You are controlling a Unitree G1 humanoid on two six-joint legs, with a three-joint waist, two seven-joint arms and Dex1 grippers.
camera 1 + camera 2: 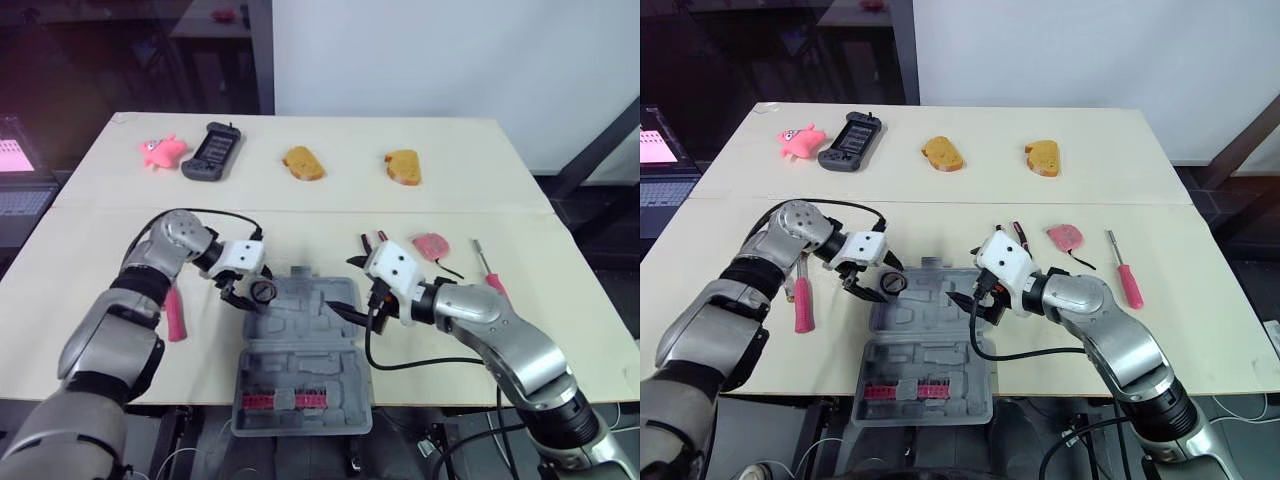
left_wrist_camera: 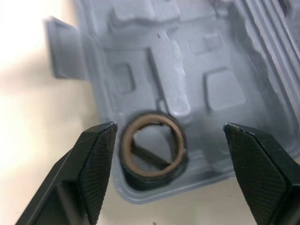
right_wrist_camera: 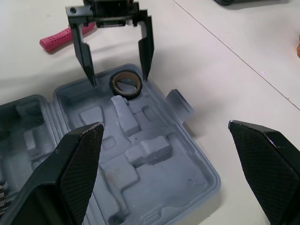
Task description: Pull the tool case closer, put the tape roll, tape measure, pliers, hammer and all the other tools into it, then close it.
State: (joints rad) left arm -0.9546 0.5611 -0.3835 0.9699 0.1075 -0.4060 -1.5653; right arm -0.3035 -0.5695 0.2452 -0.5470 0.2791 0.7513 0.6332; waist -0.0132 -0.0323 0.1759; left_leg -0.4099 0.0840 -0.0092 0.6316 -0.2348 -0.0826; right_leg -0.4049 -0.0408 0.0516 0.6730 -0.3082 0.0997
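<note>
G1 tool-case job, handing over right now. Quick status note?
Left gripper: open, fingers either side of the tape roll, not clamping it.
Right gripper: open, empty, over the tool case.
The case lies open at the near table edge, with the roll in a corner recess.
Done: roll in.
Left: pink-handled tool left of the case, tape measure and screwdriver to its right, small dark tool behind the right gripper; then close the case.
</note>
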